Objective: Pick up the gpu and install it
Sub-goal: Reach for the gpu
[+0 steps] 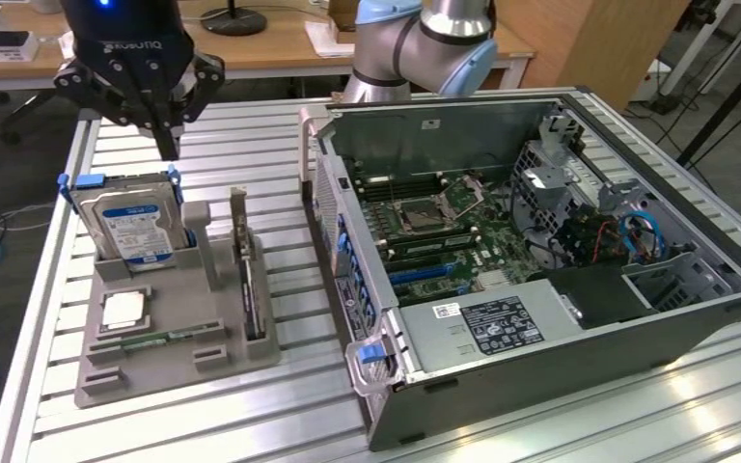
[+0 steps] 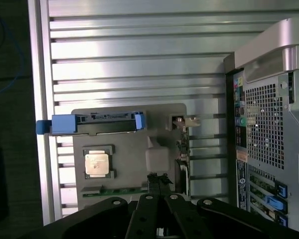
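The gpu (image 1: 251, 285) stands on its edge in a slot of the grey holder (image 1: 165, 371), its silver bracket (image 1: 238, 207) at the far end. The wrist view sees the gpu (image 2: 182, 152) edge-on from above, bracket (image 2: 185, 121) at one end. My black gripper (image 1: 165, 145) hangs high over the table, above the holder and to the exterior view's left of the gpu. Its fingertips (image 2: 158, 180) meet with nothing between them. The open computer case (image 1: 718, 289) lies at the exterior view's right, motherboard (image 1: 435, 227) exposed.
The holder also carries a silver hard drive (image 1: 132, 227) in a blue caddy, a processor chip (image 1: 123, 309) and a narrow green memory stick (image 1: 158, 338). The case's rear panel (image 2: 266, 124) faces the holder. A slatted aluminium table (image 1: 602, 424) bears everything; desks stand behind.
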Robot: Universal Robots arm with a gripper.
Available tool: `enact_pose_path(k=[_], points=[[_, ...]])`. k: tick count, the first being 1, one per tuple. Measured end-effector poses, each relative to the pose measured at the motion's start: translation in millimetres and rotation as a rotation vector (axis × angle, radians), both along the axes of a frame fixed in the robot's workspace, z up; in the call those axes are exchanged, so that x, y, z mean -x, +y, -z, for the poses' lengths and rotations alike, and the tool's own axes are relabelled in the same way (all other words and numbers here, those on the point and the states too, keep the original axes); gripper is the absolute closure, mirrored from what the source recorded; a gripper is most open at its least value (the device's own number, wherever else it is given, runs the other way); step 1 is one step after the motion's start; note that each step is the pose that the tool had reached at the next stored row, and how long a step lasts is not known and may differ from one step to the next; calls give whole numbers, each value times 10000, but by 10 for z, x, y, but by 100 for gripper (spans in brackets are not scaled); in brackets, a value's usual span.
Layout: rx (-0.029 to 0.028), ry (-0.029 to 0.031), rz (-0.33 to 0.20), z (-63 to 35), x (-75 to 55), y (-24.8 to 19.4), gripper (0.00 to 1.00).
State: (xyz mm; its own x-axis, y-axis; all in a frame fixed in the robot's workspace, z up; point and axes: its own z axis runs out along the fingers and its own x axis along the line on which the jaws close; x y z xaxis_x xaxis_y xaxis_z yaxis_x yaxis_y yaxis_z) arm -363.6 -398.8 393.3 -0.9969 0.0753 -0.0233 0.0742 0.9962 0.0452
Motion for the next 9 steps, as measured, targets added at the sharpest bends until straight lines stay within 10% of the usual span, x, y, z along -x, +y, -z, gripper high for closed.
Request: enact_pose_path(k=[9], points=[[0, 0, 0, 0, 91, 0, 89]])
